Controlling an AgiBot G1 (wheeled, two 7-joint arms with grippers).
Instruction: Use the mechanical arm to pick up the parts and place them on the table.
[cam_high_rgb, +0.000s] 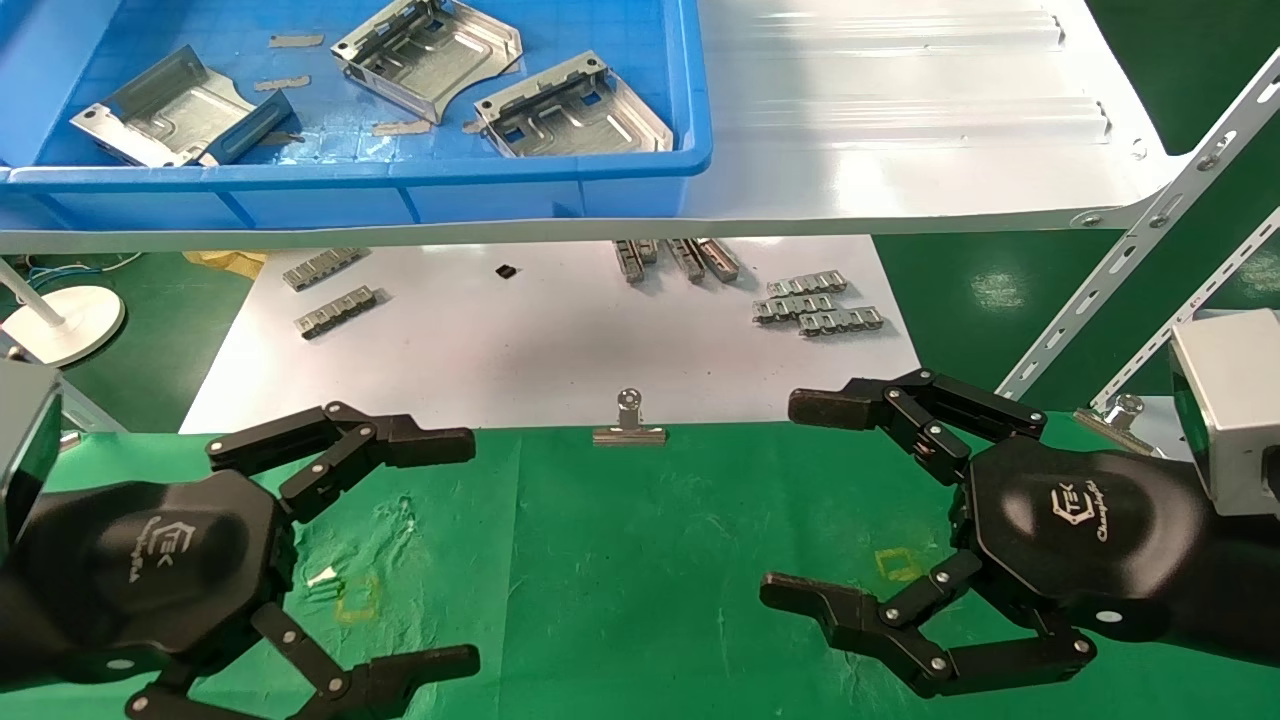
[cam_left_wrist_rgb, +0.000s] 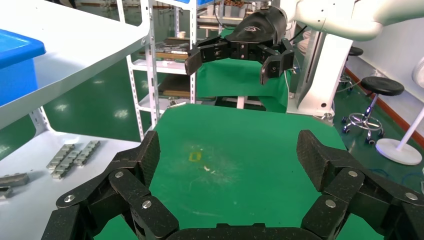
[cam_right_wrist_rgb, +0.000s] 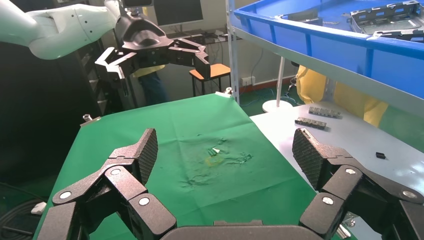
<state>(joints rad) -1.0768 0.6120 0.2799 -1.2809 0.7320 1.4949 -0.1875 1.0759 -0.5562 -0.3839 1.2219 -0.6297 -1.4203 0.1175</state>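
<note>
Three silvery stamped parts lie in a blue bin (cam_high_rgb: 400, 190) on the upper shelf: one at the left (cam_high_rgb: 170, 105), one in the middle (cam_high_rgb: 430, 50), one at the right (cam_high_rgb: 570, 105). Both black grippers hover high over the green table (cam_high_rgb: 640, 560), far below the bin. My left gripper (cam_high_rgb: 465, 550) is open and empty, also in its wrist view (cam_left_wrist_rgb: 230, 155). My right gripper (cam_high_rgb: 790, 498) is open and empty, also in its wrist view (cam_right_wrist_rgb: 225, 150). No part lies on the green cloth.
A silver binder clip (cam_high_rgb: 630, 425) sits at the cloth's far edge. Behind it a white sheet (cam_high_rgb: 520, 340) carries grey link strips (cam_high_rgb: 815, 305). The glossy white shelf (cam_high_rgb: 900, 120) overhangs it. Slotted metal struts (cam_high_rgb: 1130, 250) stand at the right.
</note>
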